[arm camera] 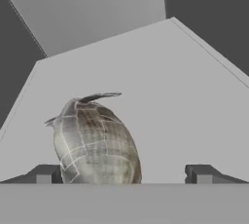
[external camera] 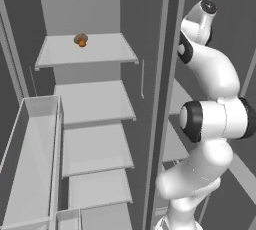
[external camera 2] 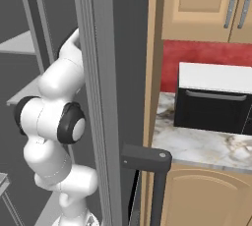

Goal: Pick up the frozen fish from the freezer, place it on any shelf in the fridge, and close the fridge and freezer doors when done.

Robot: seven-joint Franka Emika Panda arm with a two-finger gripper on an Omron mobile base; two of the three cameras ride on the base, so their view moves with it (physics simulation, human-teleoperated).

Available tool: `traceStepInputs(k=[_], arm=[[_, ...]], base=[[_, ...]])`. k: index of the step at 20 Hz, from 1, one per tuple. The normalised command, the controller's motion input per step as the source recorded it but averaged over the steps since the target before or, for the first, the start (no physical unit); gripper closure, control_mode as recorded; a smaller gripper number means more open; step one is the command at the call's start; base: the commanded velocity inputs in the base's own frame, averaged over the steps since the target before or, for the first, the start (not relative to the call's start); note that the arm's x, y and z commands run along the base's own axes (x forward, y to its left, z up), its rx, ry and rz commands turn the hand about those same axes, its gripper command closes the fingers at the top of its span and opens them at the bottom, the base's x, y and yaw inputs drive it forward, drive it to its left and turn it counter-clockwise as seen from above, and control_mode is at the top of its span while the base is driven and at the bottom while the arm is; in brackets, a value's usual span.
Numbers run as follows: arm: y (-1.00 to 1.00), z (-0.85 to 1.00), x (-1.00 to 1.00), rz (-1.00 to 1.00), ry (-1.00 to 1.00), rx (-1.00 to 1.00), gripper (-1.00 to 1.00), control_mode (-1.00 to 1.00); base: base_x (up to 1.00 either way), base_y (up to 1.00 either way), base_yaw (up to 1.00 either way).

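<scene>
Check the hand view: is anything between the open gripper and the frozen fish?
Nothing visible. The frozen fish lies on a pale shelf directly ahead of the open gripper, nearer one fingertip, with bare shelf around it.

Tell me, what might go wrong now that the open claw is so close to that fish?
The frozen fish lies nearer one finger of the open gripper than the other, so closing might nudge it sideways across the shelf rather than pinch it squarely.

Its rounded, tapering body could slip out of the grip.

The arm reaches in close beside the open door's edge, so pulling back could brush it.
</scene>
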Motion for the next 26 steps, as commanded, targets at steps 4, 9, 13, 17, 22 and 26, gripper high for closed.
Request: traceStepInputs(k=[4,9,13,17,22,26], arm=[[0.0,-0.26,0.49,0.0,0.0,-0.03,-1.0,-1.0],[0.0,-0.36,0.32,0.0,0.0,-0.05,1.0,-1.0],[-0.01,-0.7,0.0,0.01,0.0,-0.07,1.0,-1.0],[0.0,-0.09,0.0,0.0,-0.01,0.0,1.0,-1.0],[-0.02,-0.01,-0.22,0.0,-0.01,0.01,1.0,-1.0],[-0.17,0.0,-0.99,0.0,-0.23,0.07,1.0,-1.0]], base=[[0.0,0.0,0.0],[0.0,0.0,0.0],[0.0,0.0,0.0],[0.0,0.0,0.0],[0.0,0.0,0.0],[0.0,0.0,0.0]])
